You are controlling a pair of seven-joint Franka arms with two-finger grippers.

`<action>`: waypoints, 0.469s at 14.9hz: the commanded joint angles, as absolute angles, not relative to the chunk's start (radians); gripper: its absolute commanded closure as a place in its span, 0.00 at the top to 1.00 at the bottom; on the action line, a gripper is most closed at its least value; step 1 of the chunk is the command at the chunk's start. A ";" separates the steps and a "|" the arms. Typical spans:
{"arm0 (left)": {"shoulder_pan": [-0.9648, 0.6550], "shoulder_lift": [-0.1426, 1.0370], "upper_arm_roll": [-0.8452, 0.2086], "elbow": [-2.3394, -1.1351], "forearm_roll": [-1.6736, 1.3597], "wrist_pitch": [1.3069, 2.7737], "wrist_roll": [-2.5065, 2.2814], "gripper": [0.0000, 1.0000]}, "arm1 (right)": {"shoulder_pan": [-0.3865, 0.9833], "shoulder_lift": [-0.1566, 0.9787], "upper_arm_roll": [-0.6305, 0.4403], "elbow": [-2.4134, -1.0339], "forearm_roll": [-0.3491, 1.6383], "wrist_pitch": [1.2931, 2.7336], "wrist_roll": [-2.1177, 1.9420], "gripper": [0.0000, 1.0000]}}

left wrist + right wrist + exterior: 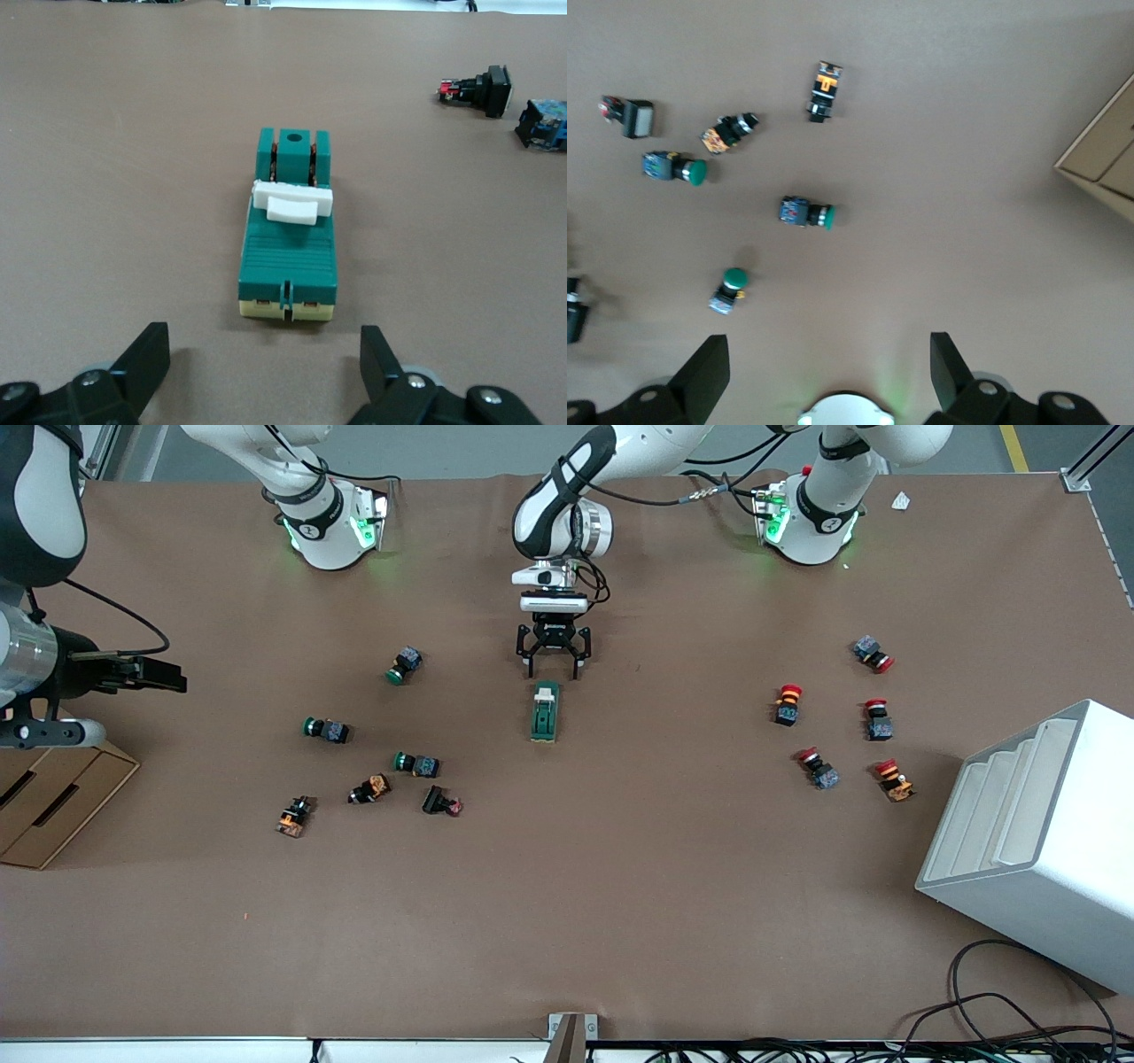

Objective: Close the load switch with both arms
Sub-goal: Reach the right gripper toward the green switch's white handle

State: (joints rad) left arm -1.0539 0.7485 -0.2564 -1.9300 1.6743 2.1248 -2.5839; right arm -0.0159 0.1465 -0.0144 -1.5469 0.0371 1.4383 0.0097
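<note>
Your load switch [545, 711] lies flat near the middle of the table [620, 886], long axis running toward the front camera, with its white lever [292, 202] lying across the green body [290, 257] partway along its top. Your left gripper [553, 662] hangs low just at the switch's end nearest the robot bases, fingers [142, 359] spread wide and holding nothing; the left wrist view shows the switch centred between the fingertips but not touched. Your right gripper [151, 673] sits high over the right arm's end of the table, above the cardboard box [53, 797], jaws wide and empty, moving. Green-capped push buttons [406, 664] lie scattered toward the right arm's end, red-capped push buttons [787, 703] toward the left arm's end, all well apart from the switch. A white stepped bin [1036, 833] stands at the left arm's end.
</note>
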 commanded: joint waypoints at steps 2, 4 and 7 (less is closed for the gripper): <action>-1.080 0.791 -0.256 -1.917 1.689 2.094 -2.592 0.96 | 0.026 0.137 -0.005 -1.566 0.118 1.449 0.190 1.00; -1.088 0.816 -0.256 -1.895 1.690 2.092 -2.585 0.96 | 0.081 0.135 -0.005 -1.615 0.130 1.511 0.306 1.00; -1.091 0.825 -0.258 -1.881 1.686 2.091 -2.545 0.96 | 0.161 0.135 -0.005 -1.693 0.192 1.613 0.489 1.00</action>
